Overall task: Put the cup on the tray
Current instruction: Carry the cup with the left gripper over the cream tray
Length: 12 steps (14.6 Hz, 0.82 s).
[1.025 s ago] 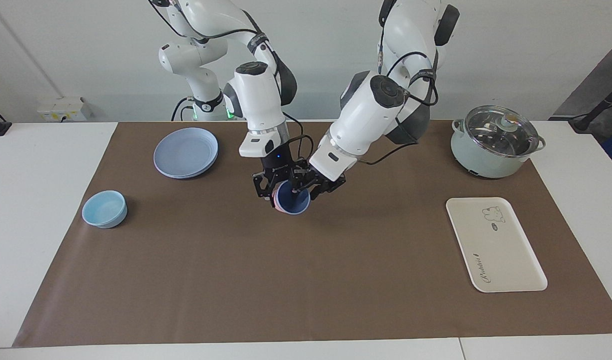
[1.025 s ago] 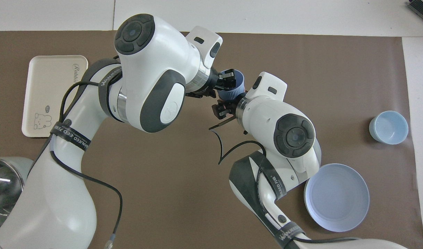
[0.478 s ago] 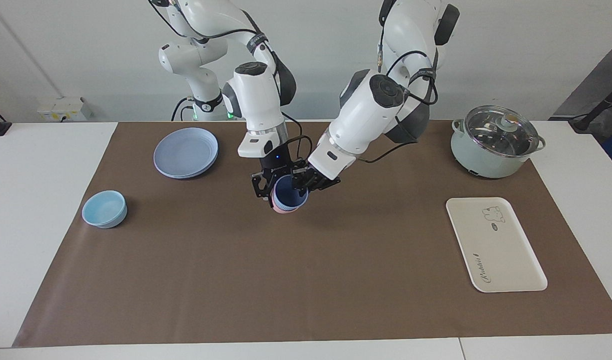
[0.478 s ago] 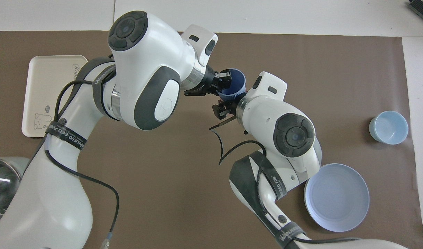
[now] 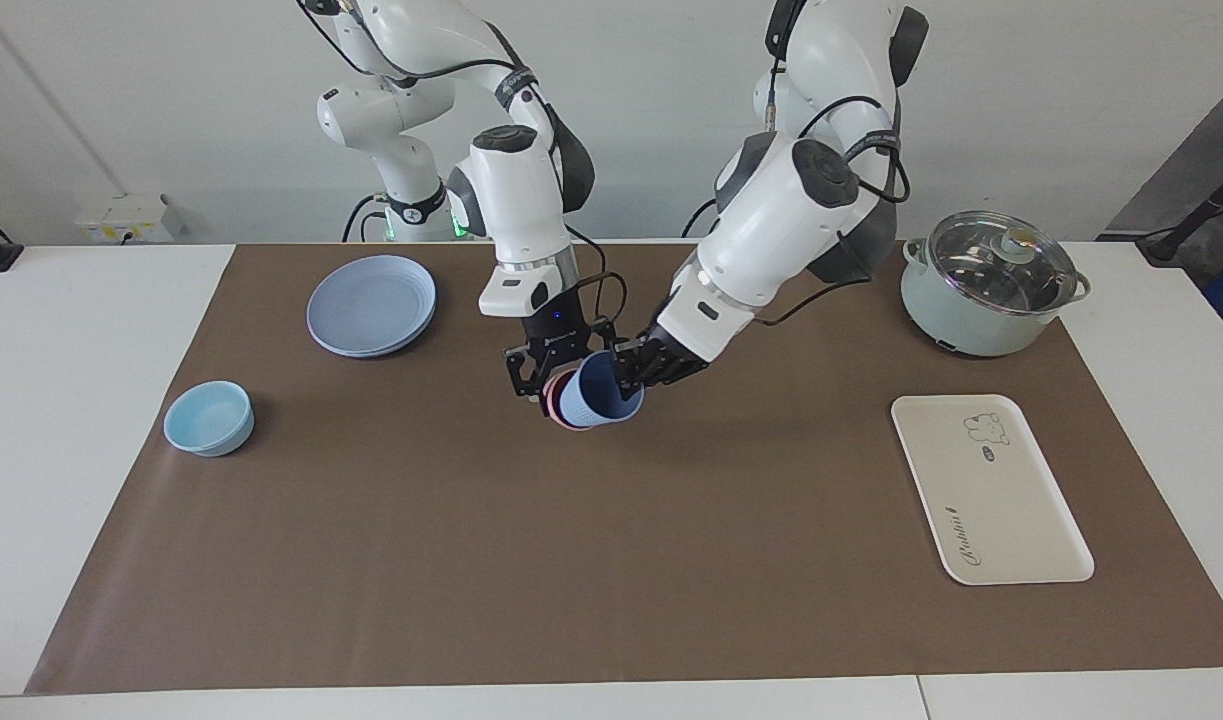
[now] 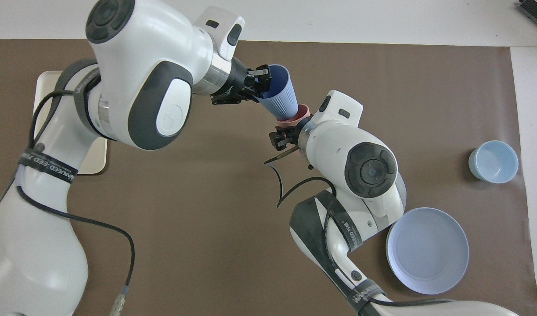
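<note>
The periwinkle cup [image 5: 599, 398] [image 6: 278, 95] hangs tilted over the middle of the brown mat, its base still inside the mouth of a pink cup [image 5: 552, 402] [image 6: 297, 117]. My left gripper [image 5: 626, 372] [image 6: 263, 83] is shut on the blue cup's rim. Just beside it, my right gripper [image 5: 533, 375] [image 6: 288, 131] is shut on the pink cup. The cream tray [image 5: 991, 490] lies flat toward the left arm's end of the table. In the overhead view my left arm hides most of the tray [image 6: 95, 158].
A round blue plate [image 5: 371, 305] [image 6: 427, 250] and a shallow light-blue bowl [image 5: 209, 418] [image 6: 493, 161] sit toward the right arm's end. A pale green pot with a glass lid [image 5: 989, 285] stands nearer to the robots than the tray.
My left gripper has closed on the blue cup's rim and drawn it toward the left arm's end, tilting it partway out of the pink cup. The right gripper has stayed put.
</note>
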Each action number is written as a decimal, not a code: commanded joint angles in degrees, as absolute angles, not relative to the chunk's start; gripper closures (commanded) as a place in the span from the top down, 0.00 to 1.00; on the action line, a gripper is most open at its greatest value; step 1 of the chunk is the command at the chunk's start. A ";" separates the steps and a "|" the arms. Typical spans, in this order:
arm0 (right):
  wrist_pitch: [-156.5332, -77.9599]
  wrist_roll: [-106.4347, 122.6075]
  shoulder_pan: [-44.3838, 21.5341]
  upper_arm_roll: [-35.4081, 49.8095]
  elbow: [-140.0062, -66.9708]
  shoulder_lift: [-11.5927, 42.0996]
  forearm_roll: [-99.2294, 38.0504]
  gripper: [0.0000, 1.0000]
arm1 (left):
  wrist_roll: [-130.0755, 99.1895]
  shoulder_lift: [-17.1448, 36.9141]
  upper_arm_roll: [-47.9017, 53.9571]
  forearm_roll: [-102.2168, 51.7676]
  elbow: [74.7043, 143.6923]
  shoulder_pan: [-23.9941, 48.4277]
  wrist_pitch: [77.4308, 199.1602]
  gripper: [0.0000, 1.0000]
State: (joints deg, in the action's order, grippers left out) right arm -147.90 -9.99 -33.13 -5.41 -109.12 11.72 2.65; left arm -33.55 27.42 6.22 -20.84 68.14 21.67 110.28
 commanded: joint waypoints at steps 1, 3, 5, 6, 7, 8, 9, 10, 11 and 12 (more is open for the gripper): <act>-147.66 -11.51 -32.78 -5.36 -108.54 11.69 4.31 0.00 | -33.40 25.50 5.37 -19.43 65.92 16.19 105.48 0.00; -147.74 -11.34 -32.70 -5.36 -108.54 11.69 4.31 0.00 | -33.22 24.44 3.35 -12.52 66.18 15.03 104.68 0.00; -148.27 -10.47 -31.82 -5.36 -108.46 11.87 4.31 0.00 | -32.26 23.91 0.80 -5.92 66.44 13.46 105.11 0.00; -148.36 -9.07 -31.47 -5.45 -107.85 12.13 4.22 0.00 | -30.08 23.04 0.10 -4.15 67.32 12.14 105.47 0.00; -148.36 -7.14 -30.25 -5.45 -107.67 12.13 4.13 0.00 | -24.84 22.77 -0.26 -3.87 68.37 9.26 105.56 0.00; -149.49 -4.33 -28.23 -5.45 -107.67 12.13 3.87 0.00 | -17.48 21.55 -0.18 -4.13 70.90 6.01 106.43 0.00; -152.46 -0.65 -26.47 -5.36 -107.93 12.30 2.91 0.00 | -11.23 19.97 -0.18 -4.13 74.67 3.11 108.70 0.00; -154.49 2.26 -24.89 -5.36 -107.93 12.91 1.25 0.00 | -6.90 18.65 -0.18 -4.22 78.36 -0.23 112.20 0.00; -155.29 5.16 -24.00 -5.19 -107.93 13.09 -2.86 0.00 | -3.11 17.15 -0.09 -4.39 82.40 -2.87 115.98 0.00; -156.17 9.36 -23.39 -5.19 -107.93 13.27 -7.42 0.00 | 0.58 16.09 -0.09 -4.83 85.49 -5.25 118.80 0.00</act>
